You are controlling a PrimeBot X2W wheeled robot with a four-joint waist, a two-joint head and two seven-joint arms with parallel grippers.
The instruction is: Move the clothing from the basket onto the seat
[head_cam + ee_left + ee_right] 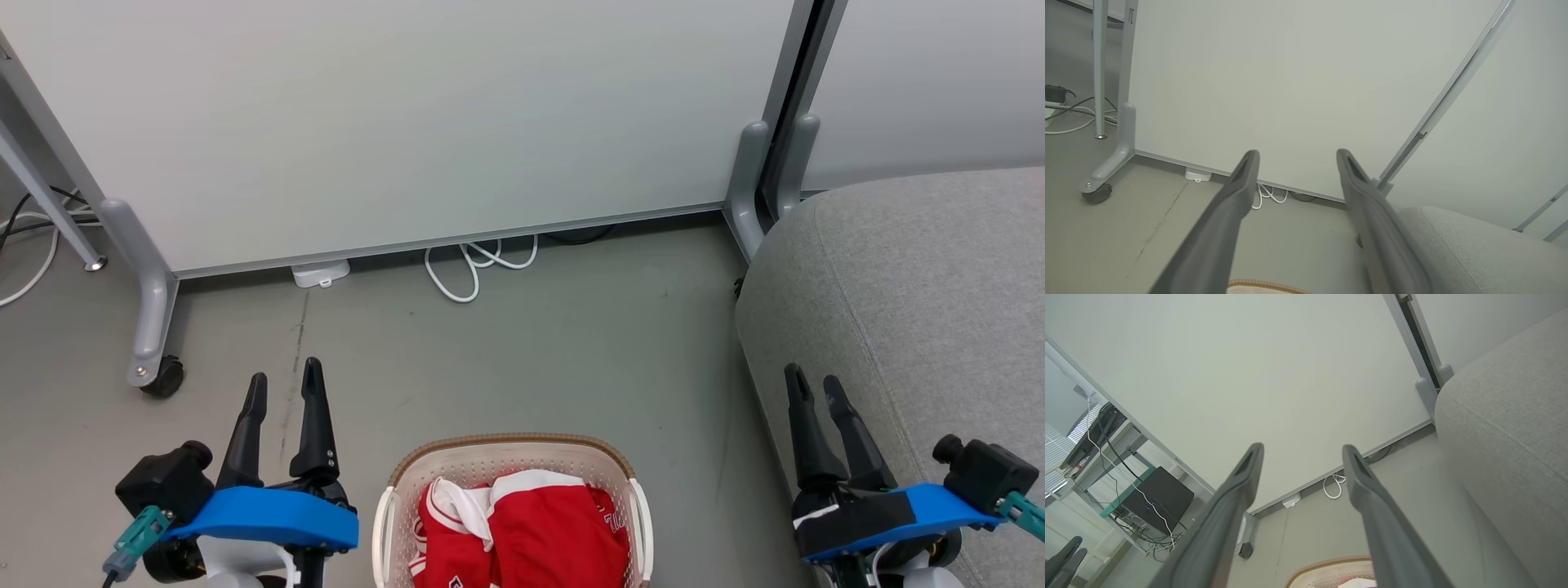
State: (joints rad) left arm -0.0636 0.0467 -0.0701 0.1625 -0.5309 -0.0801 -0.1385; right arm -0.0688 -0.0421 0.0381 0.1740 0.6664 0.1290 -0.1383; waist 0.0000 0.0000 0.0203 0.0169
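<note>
Clothing [531, 523], red white-trimmed jerseys, is piled in the cream laundry basket [506, 445] at near centre, grey sofa seat [922, 286] to the right; left gripper [286, 370] and right gripper [811, 374] are spread wide and empty either side of the basket. Fabric pinched by an edge only could be dropped on the floor [531, 359] short of the seat, or the light basket dragged up with it. Jersey lettering is cut off, unreadable.
</note>
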